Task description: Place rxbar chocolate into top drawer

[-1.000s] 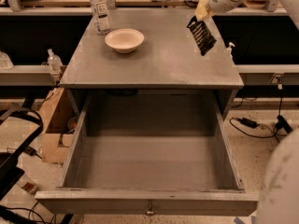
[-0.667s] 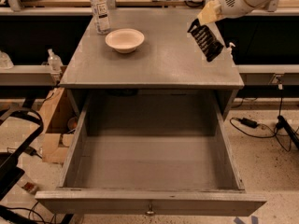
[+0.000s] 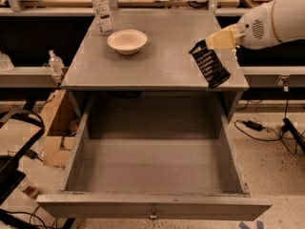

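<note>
The beige claw (image 3: 208, 42) is clamped on the top end of the small flat black rxbar chocolate wrapper (image 3: 210, 66), which hangs tilted over the grey metal bench's (image 3: 162, 61) right front corner. Below the bench, the wide grey top drawer (image 3: 152, 206) stands pulled open.

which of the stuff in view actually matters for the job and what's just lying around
Belongs to the job:
- rxbar chocolate, held by the tool above the right edge of the tabletop
- top drawer, pulled open below

Just lying about:
- white bowl and water bottle on the tabletop
- cardboard box and cables on the floor
</note>
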Robot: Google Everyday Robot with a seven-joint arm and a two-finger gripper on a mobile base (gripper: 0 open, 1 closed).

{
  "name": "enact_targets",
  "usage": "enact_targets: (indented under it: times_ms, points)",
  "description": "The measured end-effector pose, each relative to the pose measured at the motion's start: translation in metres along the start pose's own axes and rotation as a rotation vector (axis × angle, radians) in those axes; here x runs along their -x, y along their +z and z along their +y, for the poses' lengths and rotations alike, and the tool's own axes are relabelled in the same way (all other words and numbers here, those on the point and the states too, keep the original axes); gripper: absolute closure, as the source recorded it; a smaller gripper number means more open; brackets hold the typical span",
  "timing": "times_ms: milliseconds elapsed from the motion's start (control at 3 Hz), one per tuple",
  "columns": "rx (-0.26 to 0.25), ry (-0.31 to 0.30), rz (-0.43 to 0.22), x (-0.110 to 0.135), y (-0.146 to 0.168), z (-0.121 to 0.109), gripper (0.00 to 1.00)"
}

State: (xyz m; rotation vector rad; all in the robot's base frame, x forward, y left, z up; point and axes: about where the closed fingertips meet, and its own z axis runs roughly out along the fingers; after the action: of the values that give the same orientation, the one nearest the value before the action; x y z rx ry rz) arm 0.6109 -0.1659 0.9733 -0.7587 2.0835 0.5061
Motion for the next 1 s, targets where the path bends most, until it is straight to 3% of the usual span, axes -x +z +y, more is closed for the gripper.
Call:
enact_targets:
  times_ms: [333,667,1000]
  points:
    - [0.134,-0.150,-0.010,-0.026,0.041,0.062,1.00]
    - [0.191,-0.230,0.028,-0.052,0.081,0.095,1.00]
    - [0.198,-0.232,0.035,-0.056,0.084,0.098,1.00]
